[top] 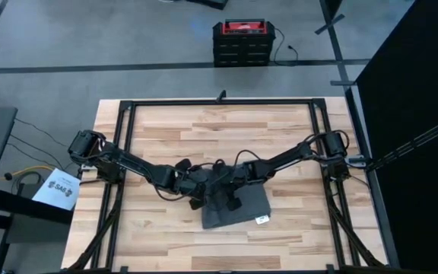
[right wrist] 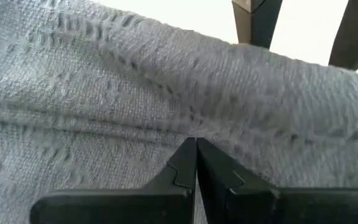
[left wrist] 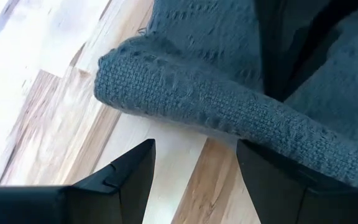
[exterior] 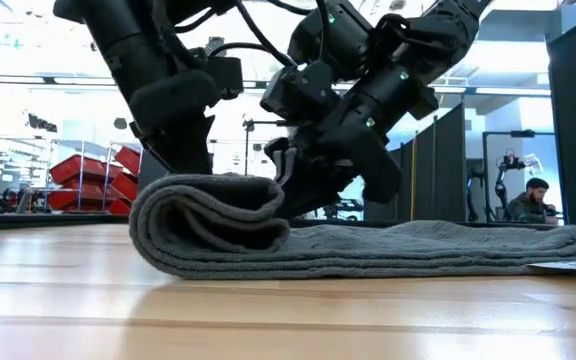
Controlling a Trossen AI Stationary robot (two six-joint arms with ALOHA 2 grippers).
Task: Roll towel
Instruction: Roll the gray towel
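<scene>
The dark grey towel (top: 236,211) lies near the table's middle front. Its left end is rolled over into a thick fold (exterior: 208,222), and the rest lies flat toward the right (exterior: 448,245). The white tag (top: 262,219) is at its near right corner. My left gripper (left wrist: 194,163) is open at the outer side of the fold (left wrist: 185,93), low over the wood. My right gripper (right wrist: 196,149) is shut and stands on the flat cloth just right of the fold. The left arm's fingers (right wrist: 253,18) show beyond the fold. My left gripper stands with one finger (left wrist: 263,171) right under the rolled fold's lower edge (left wrist: 229,127), the other over bare wood. I cannot tell whether it touches the cloth. My right gripper presses its shut fingertips (right wrist: 185,163) on the towel at the foot of the rolled fold (right wrist: 191,124), slanting down from the right. The towel lies on the table.
A black metal frame (top: 219,103) runs around the tabletop. There is bare wood on both sides of the towel (top: 143,228). A red and black box (top: 239,42) stands on the floor past the far edge. A person (exterior: 536,200) sits far off in the room.
</scene>
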